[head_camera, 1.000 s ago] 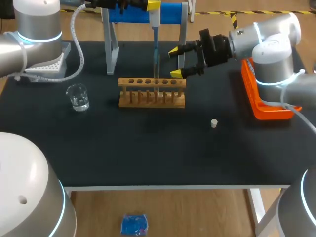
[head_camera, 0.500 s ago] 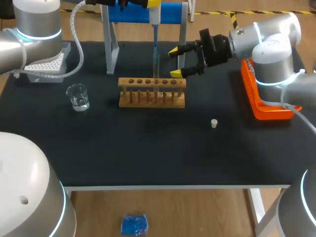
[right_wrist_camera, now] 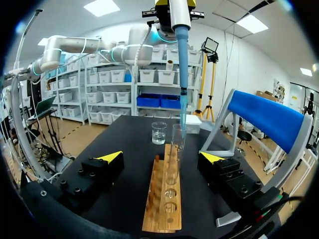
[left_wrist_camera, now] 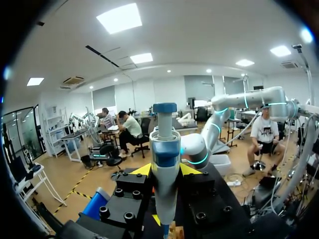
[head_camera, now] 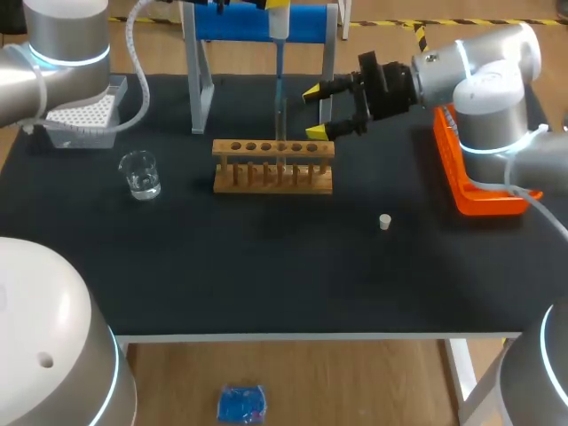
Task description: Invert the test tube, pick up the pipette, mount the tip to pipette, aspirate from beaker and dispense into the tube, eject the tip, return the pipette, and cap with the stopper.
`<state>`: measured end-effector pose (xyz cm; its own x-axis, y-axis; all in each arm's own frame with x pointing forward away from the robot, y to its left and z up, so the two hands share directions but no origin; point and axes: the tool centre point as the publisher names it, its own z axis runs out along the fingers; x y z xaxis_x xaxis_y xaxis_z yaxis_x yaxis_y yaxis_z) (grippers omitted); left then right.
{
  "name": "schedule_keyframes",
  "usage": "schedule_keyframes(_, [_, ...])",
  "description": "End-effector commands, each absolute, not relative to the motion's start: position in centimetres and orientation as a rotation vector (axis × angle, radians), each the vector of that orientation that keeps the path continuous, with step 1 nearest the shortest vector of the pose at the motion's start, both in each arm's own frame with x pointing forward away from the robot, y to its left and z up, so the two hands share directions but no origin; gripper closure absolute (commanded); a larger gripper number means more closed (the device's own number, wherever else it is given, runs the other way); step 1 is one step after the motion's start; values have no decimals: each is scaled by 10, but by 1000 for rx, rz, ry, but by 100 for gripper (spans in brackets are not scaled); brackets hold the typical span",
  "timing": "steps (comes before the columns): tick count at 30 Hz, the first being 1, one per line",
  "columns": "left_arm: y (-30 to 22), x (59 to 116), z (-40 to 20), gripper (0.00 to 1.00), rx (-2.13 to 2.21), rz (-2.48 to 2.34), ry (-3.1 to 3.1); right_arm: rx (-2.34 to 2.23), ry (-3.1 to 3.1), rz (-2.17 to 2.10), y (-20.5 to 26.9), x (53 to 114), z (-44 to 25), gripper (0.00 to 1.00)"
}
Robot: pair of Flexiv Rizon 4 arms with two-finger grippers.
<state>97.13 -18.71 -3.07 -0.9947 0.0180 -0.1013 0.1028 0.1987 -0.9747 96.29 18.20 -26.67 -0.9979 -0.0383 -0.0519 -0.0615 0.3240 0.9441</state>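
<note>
One test tube: stood upright in the wooden rack, mouth up; contents could not be told.
Pipette: hung vertical above the rack, its blue tip end at the tube's mouth.
Left gripper: clamped on the pipette body from both sides.
Right gripper: fingers spread, holding nothing, just behind the rack's right end.
Beaker: left of the rack, apart from it; shallow clear liquid inside.
Stopper: lay loose on the table, right and in front of the rack.
Tip box: white, far-left corner.
</note>
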Motion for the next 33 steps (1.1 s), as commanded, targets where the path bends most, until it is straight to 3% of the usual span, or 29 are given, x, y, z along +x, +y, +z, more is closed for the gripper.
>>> schedule_keyframes(1, [-188,969,-27,100,118,-1933,2383,-96,2540,1813,182,963,-267,0])
schedule_keyframes(33, [-194,962,12,100,155,-1829,2409,-96,2540,1813,182,963,-267,0])
